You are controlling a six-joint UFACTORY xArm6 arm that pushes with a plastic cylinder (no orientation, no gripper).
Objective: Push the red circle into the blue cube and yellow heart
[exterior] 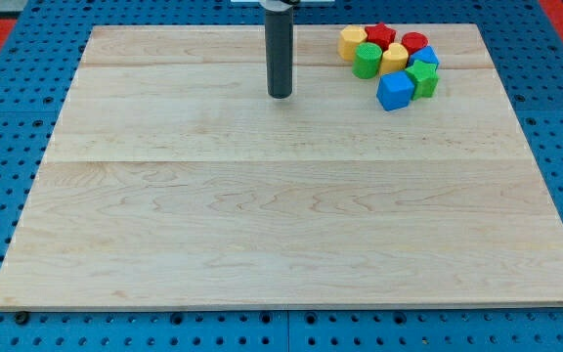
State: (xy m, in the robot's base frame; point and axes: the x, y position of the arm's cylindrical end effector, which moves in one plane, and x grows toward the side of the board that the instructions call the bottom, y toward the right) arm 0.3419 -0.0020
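Red circle [414,42] sits packed in the cluster near blue cube [395,91] and yellow heart [394,57]; our tip [280,95], a bare rod with no claw, stands well left. We risk scattering neighbours.

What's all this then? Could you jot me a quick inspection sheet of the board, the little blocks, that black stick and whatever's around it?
Surface: pale wooden board, bare apart from one cluster of blocks at the view's top right.
Job's things: red circle at the cluster's top right; yellow heart just left of and below it; blue cube at the cluster's bottom edge.
Clutter: yellow block, red star, green cylinder, green block, another blue block, all packed together.
Jaws: none; my tip rests left of the cluster, apart from every block.
Cables: nothing seen.
Surroundings: blue perforated table.
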